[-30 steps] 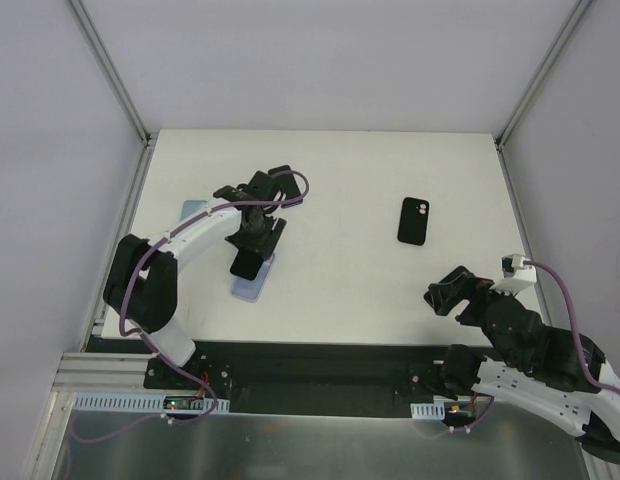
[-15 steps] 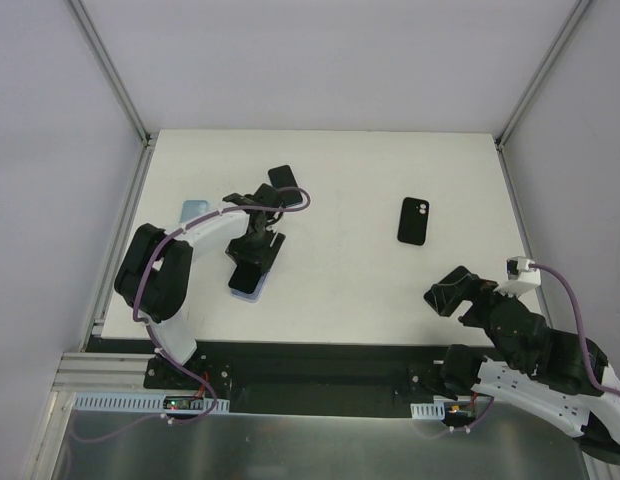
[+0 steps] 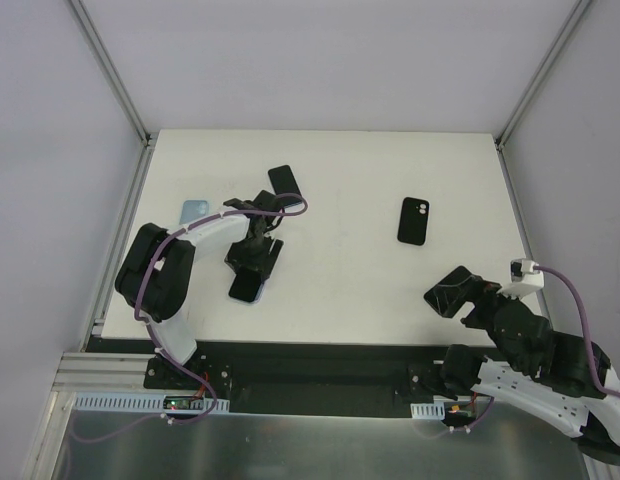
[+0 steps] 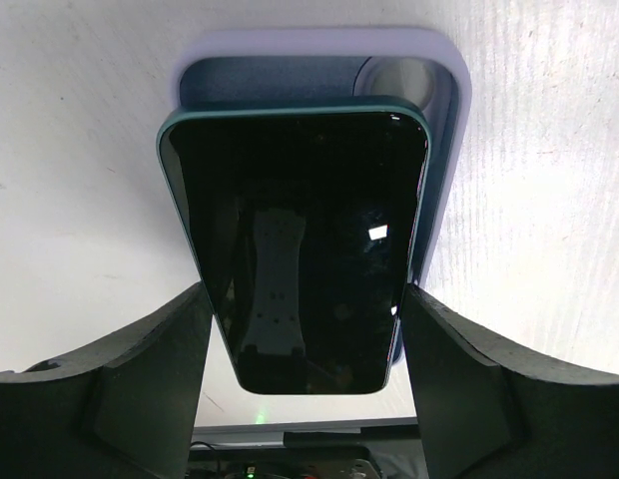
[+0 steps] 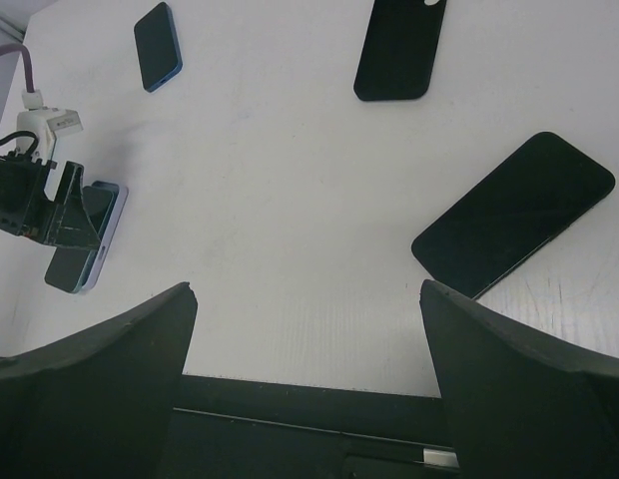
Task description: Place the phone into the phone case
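Note:
My left gripper (image 3: 254, 252) (image 4: 307, 291) is shut on the phone (image 4: 300, 230), a black-screened handset with a teal edge. It holds the phone by its long sides, tilted over the lavender phone case (image 4: 441, 150) on the table. The phone's far end is still above the case's left rim, and the case's camera hole (image 4: 399, 78) shows beyond it. In the top view the phone (image 3: 247, 288) covers almost all of the case. My right gripper (image 3: 455, 291) (image 5: 309, 399) is open and empty near the front right of the table.
A black case (image 3: 414, 220) (image 5: 399, 45) lies at the right middle. A dark blue phone (image 3: 282, 181) (image 5: 158, 45) lies behind the left gripper. A light blue item (image 3: 195, 211) lies at the left. Another dark phone (image 5: 514, 215) lies near my right gripper.
My left gripper has carried the phone toward the near edge and down over the lavender case, which is now almost covered. The right arm has barely shifted.

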Controlling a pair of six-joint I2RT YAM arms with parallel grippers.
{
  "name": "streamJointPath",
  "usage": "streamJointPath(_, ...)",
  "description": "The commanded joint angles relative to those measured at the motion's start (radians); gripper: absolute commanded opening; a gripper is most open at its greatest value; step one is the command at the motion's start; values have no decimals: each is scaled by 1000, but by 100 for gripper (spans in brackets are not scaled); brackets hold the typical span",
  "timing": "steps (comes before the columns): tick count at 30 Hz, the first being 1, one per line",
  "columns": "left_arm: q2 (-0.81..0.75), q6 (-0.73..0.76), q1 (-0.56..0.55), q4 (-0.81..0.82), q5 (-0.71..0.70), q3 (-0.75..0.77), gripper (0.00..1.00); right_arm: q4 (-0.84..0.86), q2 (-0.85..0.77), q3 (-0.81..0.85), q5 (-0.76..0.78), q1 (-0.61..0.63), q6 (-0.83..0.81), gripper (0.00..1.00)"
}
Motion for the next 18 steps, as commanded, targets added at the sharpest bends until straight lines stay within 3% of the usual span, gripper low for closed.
streamJointPath(1, -9, -27, -2, -15, 39, 33, 37, -27, -4, 4, -5, 3, 18, 97)
streamJointPath(3, -12, -30, -2, -16, 47, 44, 52, -38, -3, 4, -10, 3, 36, 97)
streamJointPath(4, -14, -31, -2, -16, 51, 48, 64, -38, -6, 2, -13, 3, 39, 97)
streamJointPath(7, -38, -44, -2, -13, 50, 53, 71, -35, -6, -1, -25, 3, 41, 97)
streamJointPath(11, -83, -53, -1, -13, 103, 70, 90, -39, -10, -2, -30, 3, 41, 97)
streamJointPath(18, -80, -68, 25, -39, 90, 91, 95, -42, -16, -5, -28, 1, 47, 97)
